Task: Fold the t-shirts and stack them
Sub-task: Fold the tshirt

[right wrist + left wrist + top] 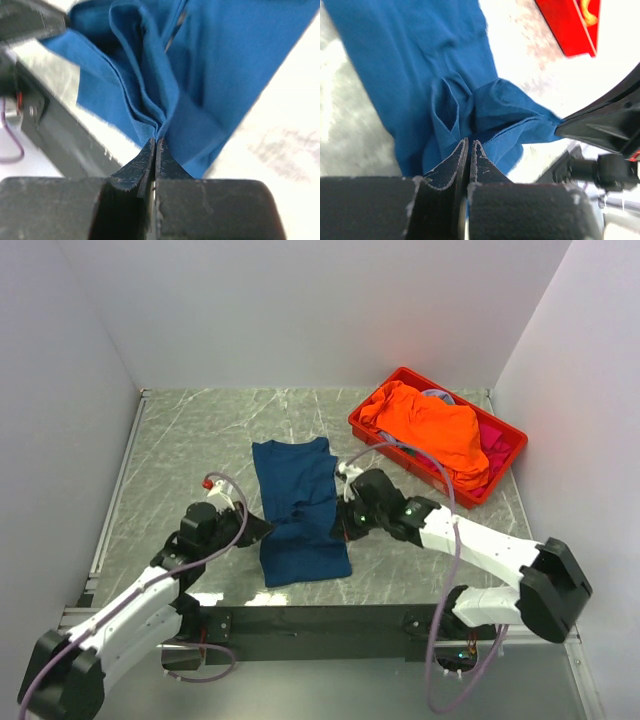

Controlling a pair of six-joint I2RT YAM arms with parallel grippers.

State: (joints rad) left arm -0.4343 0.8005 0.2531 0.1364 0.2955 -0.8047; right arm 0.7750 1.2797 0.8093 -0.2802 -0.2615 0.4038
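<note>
A navy-blue t-shirt point(298, 505) lies as a long strip in the middle of the table, its print hidden. My left gripper point(268, 530) is shut on the shirt's left edge point(451, 107) near the middle. My right gripper point(338, 528) is shut on the right edge, with folds of cloth point(150, 95) bunched at its tips. The shirt is puckered between the two grippers. An orange t-shirt point(430, 428) lies heaped over magenta-pink cloth point(492, 445) in the crate.
A red plastic crate point(372, 430) stands at the back right; its corner shows in the left wrist view point(570, 30). White walls close in the table on three sides. The table's near edge and dark frame point(60, 135) run just below the shirt.
</note>
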